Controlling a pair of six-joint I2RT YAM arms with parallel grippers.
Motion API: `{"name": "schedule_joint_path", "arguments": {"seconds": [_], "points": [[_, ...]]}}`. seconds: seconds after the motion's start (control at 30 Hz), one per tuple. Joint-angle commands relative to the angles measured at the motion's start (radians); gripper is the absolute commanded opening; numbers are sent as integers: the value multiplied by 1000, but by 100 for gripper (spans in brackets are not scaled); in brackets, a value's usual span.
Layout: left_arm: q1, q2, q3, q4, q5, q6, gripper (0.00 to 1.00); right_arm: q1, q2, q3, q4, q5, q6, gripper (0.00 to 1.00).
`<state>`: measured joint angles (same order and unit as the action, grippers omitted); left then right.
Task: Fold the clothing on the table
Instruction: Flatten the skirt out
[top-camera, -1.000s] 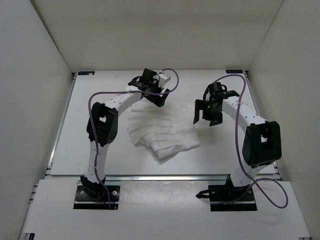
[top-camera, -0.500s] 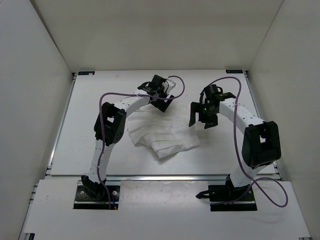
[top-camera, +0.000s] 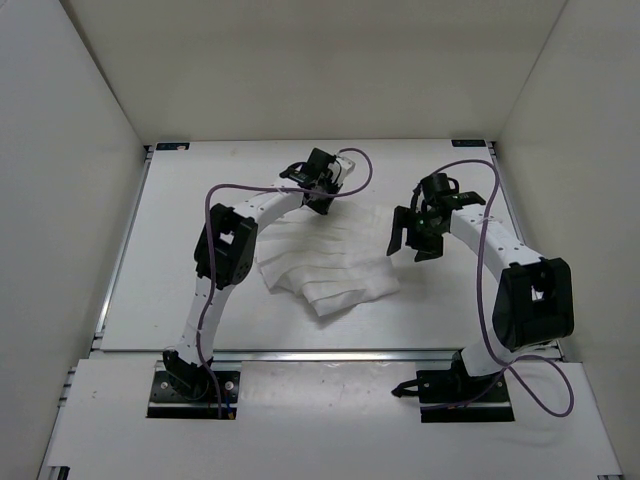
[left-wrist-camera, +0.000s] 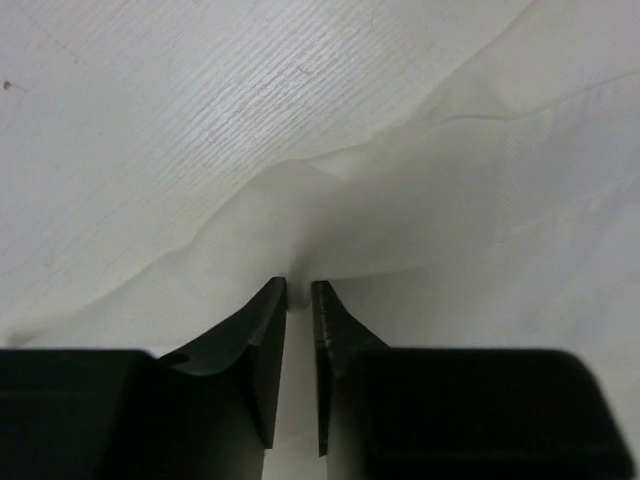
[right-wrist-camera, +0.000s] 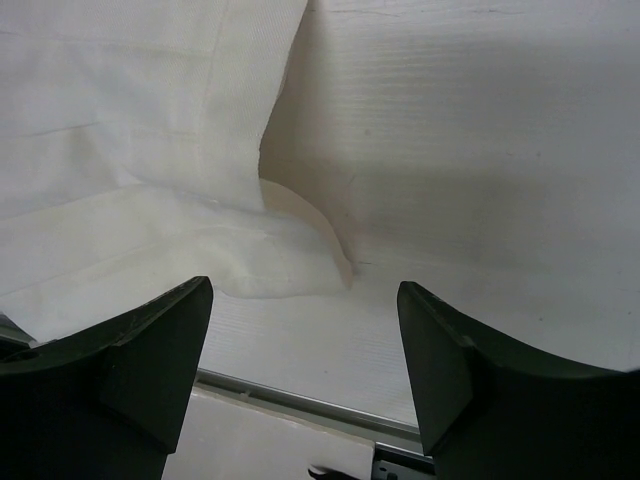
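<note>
Our left pincer (left-wrist-camera: 298, 285), nearly closed, nips a pucker on the far edge of the soft white pleated garment (top-camera: 330, 262), which spreads toward us across the flat white counter (top-camera: 200, 200), while the right pincer (right-wrist-camera: 305, 290) gapes empty over its right edge.

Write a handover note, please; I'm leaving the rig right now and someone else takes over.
Left gripper: closed on the far edge of the clothing, fabric bunched at its tips.
Right gripper: open over the clothing's right edge, gripping nothing.
Clothing: lies rumpled in the middle of the table.
Done: the left grasp only.
Left: the right grasp, then the fold itself.
</note>
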<state>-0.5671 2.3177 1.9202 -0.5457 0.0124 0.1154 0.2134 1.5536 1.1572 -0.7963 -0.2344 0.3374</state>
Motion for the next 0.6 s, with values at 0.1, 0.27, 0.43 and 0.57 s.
{"name": "schedule_joint_path", "arguments": {"seconds": [0.1,0.27,0.43,0.57], "points": [[3,-4,25,3,-11,-33,2,3,-44,-2,22,-3,12,69],[12,-20,26,10,-9,-63,0,-8,-59,-22,37,-9,26,65],[81,-112,0,-17,-49,-106,0,-34,-53,-30,51,-20,14,64],[197,-225,-61,-69,-55,-226,0,-51,-4,19,49,-29,-24,65]]}}
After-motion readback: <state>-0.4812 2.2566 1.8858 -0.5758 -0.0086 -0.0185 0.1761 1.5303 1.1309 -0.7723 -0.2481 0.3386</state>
